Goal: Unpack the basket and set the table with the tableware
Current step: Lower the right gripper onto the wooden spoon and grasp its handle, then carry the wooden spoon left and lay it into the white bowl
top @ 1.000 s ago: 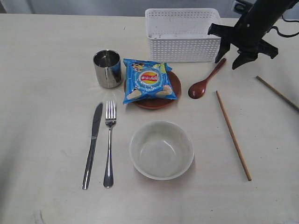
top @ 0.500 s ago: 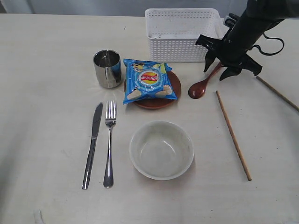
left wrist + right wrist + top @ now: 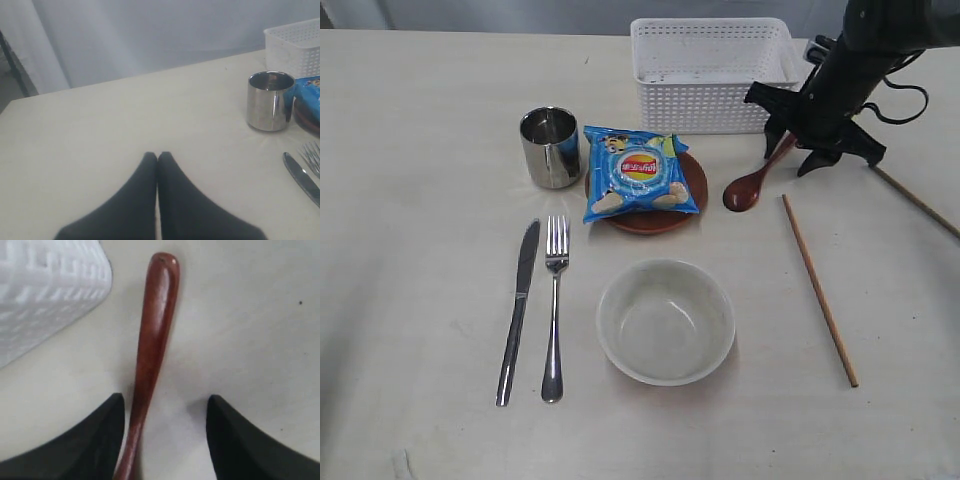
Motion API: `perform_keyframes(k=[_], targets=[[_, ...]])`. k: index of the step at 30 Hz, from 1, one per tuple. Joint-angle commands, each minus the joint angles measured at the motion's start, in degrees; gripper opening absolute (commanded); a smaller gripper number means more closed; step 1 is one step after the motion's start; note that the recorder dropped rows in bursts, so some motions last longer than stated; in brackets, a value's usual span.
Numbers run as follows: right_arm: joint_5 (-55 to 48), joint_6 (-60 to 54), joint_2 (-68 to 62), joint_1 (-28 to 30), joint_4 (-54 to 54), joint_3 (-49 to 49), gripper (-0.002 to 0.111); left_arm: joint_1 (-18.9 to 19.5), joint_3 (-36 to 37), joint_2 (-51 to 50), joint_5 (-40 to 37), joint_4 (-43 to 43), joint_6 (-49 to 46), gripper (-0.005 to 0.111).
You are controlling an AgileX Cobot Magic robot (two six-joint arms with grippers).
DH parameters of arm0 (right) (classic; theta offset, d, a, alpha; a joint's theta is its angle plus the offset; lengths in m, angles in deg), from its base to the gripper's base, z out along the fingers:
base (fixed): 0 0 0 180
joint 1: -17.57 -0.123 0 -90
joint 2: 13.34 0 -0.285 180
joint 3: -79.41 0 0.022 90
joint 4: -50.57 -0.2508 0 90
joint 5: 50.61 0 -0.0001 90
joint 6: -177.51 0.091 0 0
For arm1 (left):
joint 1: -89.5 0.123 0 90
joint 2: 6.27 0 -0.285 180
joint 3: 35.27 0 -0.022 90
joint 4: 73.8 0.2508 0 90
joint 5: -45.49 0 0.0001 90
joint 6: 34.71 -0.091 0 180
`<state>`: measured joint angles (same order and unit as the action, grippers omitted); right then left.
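The wooden spoon [image 3: 758,174] [image 3: 152,350] lies flat on the desk [image 3: 420,200], just near-right of the white basket [image 3: 710,100] [image 3: 45,285]. Its handle points far-right and its scoop points near-left. My right arm [image 3: 850,70] is down over the handle end, and the right jaws are spread wide with one finger on each side of the handle. In the right wrist view the handle runs closer to one finger than the other; I can't quite tell whether it touches that finger, but nothing is gripped.

The basket stands upright at the far edge of the desk, right of centre. Right of the spoon, one chopstick [image 3: 820,290] lies running near to far, and the second chopstick [image 3: 915,200] lies well apart from it towards the right edge, at an angle.

Left of the spoon is the brown plate [image 3: 695,185] with the blue chips bag [image 3: 638,172] resting on it. The steel cup [image 3: 550,148] [image 3: 270,100] stands upright just left of the bag. Nearer to me, the white bowl [image 3: 665,320] sits in the middle. The fork [image 3: 555,310] [image 3: 312,152] and the knife [image 3: 518,310] [image 3: 302,177] lie side by side to the left of the bowl, with the knife on the outside.

The left jaws are clenched together on nothing, hanging over bare desk left of the cup.
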<state>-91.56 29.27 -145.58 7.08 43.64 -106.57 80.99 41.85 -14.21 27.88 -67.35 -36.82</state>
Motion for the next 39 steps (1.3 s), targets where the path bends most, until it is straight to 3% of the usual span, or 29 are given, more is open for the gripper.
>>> perform_keyframes(k=[1, 4, 9, 18, 22, 28, 33, 39], targets=[[1.00, 0.36, -1.80, -0.55, -0.88, 0.02, 0.049, 0.31, 0.10, 0.15, 0.45, -0.70, 0.20, 0.000], [0.04, 0.12, -2.51, -0.55, -0.64, 0.02, 0.042, 0.31, 0.10, 0.15, 0.45, -0.70, 0.20, 0.000], [-1.92, -3.04, -2.54, -0.44, -0.08, 0.02, -0.001, 0.31, 0.10, 0.15, 0.45, -0.70, 0.20, 0.000], [-3.75, -2.92, 0.31, 1.04, 2.34, 1.15, -0.001, 0.31, 0.10, 0.15, 0.45, -0.70, 0.20, 0.000], [1.35, -3.70, 6.67, 1.04, 4.01, 8.40, -0.001, 0.31, 0.10, 0.15, 0.45, -0.70, 0.20, 0.000], [3.25, -15.30, 19.55, -0.03, -6.90, 13.51, -0.001, 0.31, 0.10, 0.15, 0.45, -0.70, 0.20, 0.000], [6.07, -15.40, 31.88, -10.26, -7.16, 20.48, -0.001, 0.31, 0.10, 0.15, 0.45, -0.70, 0.20, 0.000], [22.27, -8.20, 40.11, -27.02, -7.08, 34.60, -0.001, 0.31, 0.10, 0.15, 0.45, -0.70, 0.20, 0.000]])
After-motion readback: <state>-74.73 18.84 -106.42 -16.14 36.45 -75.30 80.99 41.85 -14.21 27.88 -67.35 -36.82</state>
